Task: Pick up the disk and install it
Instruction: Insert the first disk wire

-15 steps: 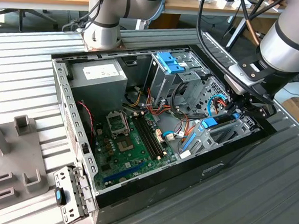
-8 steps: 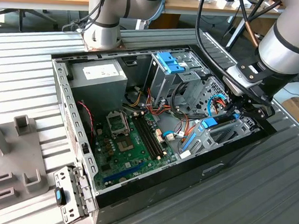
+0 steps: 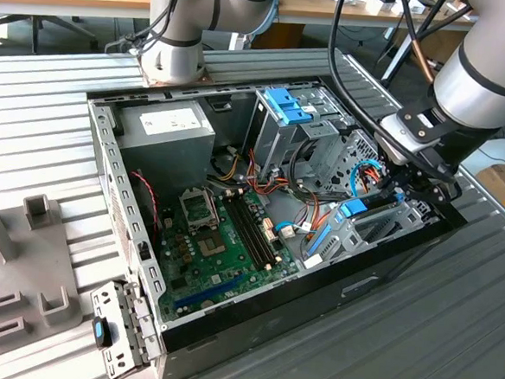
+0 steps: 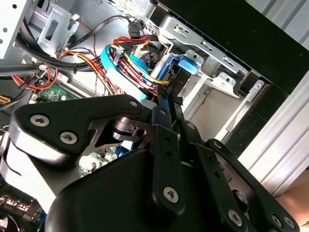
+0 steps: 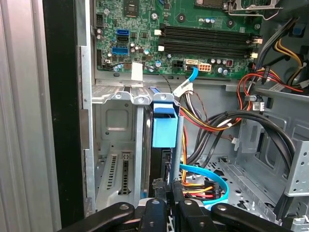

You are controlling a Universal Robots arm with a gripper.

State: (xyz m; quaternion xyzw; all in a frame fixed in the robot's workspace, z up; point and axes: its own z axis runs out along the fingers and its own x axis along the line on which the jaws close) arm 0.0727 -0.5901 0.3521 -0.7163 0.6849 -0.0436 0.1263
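The disk stands on edge in the silver drive cage at the exterior view's right end of the open computer case, its blue carrier rail facing up. In the first wrist view the disk sits edge-on in the cage slot beside the cage's sheet-metal wall. My gripper reaches down into the case over the disk's far end. Its black fingers stand close together, shut on the disk's thin edge. In the second wrist view the gripper pinches the disk's edge, with the blue rail just beyond it.
Bundles of coloured cables and a light-blue data cable crowd beside the disk. The green motherboard, a grey power supply and a second cage with a blue tab fill the case. A hinged bracket stands open at its edge.
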